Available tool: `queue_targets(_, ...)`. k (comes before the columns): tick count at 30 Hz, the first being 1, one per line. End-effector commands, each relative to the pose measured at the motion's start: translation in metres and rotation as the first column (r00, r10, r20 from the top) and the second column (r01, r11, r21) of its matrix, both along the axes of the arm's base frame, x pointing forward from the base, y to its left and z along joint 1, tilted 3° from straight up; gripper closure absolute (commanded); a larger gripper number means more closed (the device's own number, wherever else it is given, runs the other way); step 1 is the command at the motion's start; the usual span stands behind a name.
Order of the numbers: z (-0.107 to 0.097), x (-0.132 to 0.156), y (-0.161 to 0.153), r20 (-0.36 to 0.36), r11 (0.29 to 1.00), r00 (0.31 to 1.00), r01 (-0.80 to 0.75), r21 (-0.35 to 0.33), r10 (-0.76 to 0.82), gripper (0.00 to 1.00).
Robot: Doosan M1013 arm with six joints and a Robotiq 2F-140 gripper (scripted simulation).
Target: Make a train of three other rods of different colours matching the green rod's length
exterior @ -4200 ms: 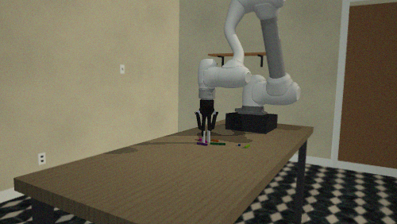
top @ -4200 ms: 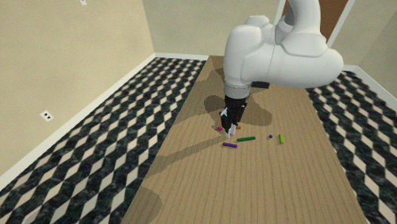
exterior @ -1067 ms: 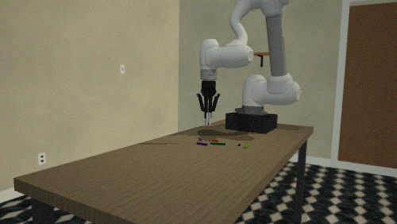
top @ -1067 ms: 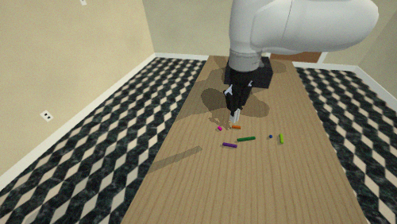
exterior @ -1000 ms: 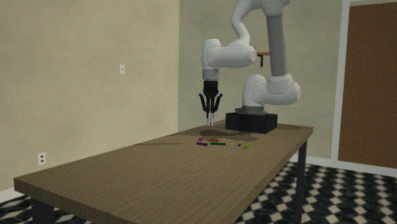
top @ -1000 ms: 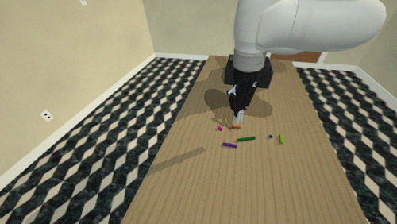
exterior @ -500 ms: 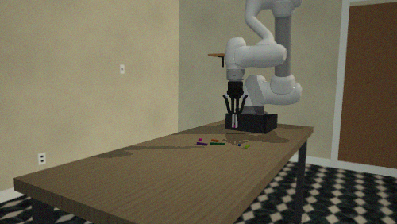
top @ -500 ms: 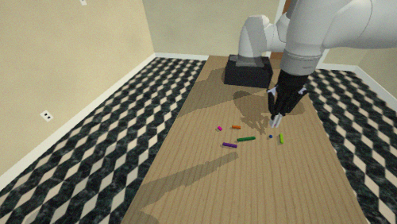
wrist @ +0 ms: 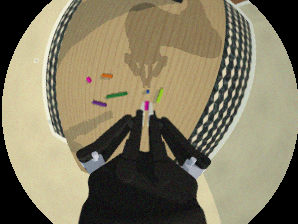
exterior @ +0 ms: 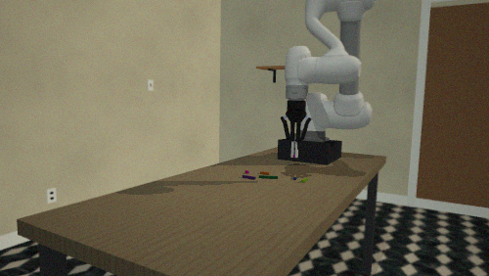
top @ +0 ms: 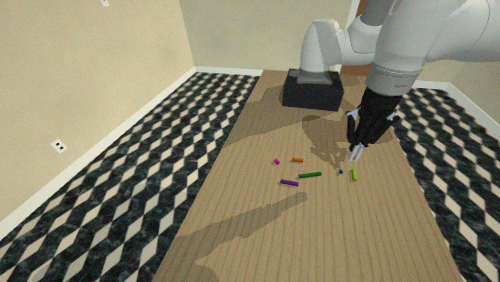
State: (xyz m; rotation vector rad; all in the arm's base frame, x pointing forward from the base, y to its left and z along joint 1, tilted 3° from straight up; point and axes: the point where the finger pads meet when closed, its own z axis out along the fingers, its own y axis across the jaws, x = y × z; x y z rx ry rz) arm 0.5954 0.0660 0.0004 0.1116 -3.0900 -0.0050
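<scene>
While we are carrying the short magenta rod (top: 355, 156) (exterior: 294, 156) (wrist: 146, 106) above the table (top: 340, 230) (exterior: 196, 210) (wrist: 192, 80), our claw (top: 355, 152) (exterior: 294, 150) (wrist: 146, 107) is gripping it between nearly closed fingertips. We are judging it light and stiff, hardly fragile, but its smooth side could be slipping or pivoting if we pinch off-centre. We are favouring a hold at its middle, the ends kept free for butting against neighbours. Near the blue rod (top: 341, 171) (exterior: 294, 178) (wrist: 147, 91), a tiny stub that is probably wanting a careful pinch, the lime rod (top: 354, 174) (exterior: 304, 180) (wrist: 160, 95) is lying apart; with the magenta, we are reckoning these two as matching the green rod (top: 310, 175) (exterior: 268, 177) (wrist: 117, 95). The orange rod (top: 297, 160) (exterior: 264, 173) (wrist: 107, 76), the purple rod (top: 289, 183) (exterior: 248, 177) (wrist: 99, 103) and the other magenta rod (top: 276, 161) (exterior: 246, 172) (wrist: 89, 80) are resting away from them. We are seeing slim, plain-coloured sticks on striped brown wood grain, under a claw of matt black links and pale fingertips.

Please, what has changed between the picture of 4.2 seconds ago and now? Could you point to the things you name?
The end effector (top: 355, 152) (exterior: 294, 149) (wrist: 146, 107) rose and moved away from the purple rod (top: 289, 182) (exterior: 248, 177) (wrist: 99, 103), towards the lime (top: 354, 174) (exterior: 304, 180) (wrist: 160, 95) and blue (top: 341, 171) (exterior: 294, 178) (wrist: 147, 91) rods. It now grips a magenta rod (wrist: 146, 105); when it took hold is unclear. The green (top: 310, 175) (exterior: 268, 177) (wrist: 117, 95), purple, lime and blue rods stayed in place.
</scene>
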Motion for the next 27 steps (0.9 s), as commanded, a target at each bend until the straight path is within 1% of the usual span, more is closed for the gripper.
queue_targets(1, 0.0, 0.0, 0.0, 0.0, 1.0, 1.0, 0.0, 0.0, 0.0, 0.97)
queue_targets(7, -0.005, 0.0, 0.0, 0.0, 1.0, 1.0, 0.0, 0.0, 0.0, 0.97)
queue_targets(9, -0.01, 0.0, 0.0, 0.0, 1.0, 1.0, 0.0, 0.0, 0.0, 0.97)
queue_targets(13, -0.023, -0.001, 0.0, 0.0, 1.0, 1.0, 0.0, 0.0, 0.0, 0.97)
queue_targets(22, -0.063, -0.002, 0.0, 0.0, 1.0, 1.0, 0.0, 0.0, 0.0, 0.97)
queue_targets(24, -0.063, -0.002, 0.0, 0.0, 1.0, 1.0, 0.0, 0.0, 0.0, 0.97)
queue_targets(27, -0.074, -0.003, 0.001, 0.0, 1.0, 1.0, 0.0, 0.0, 0.0, 0.97)
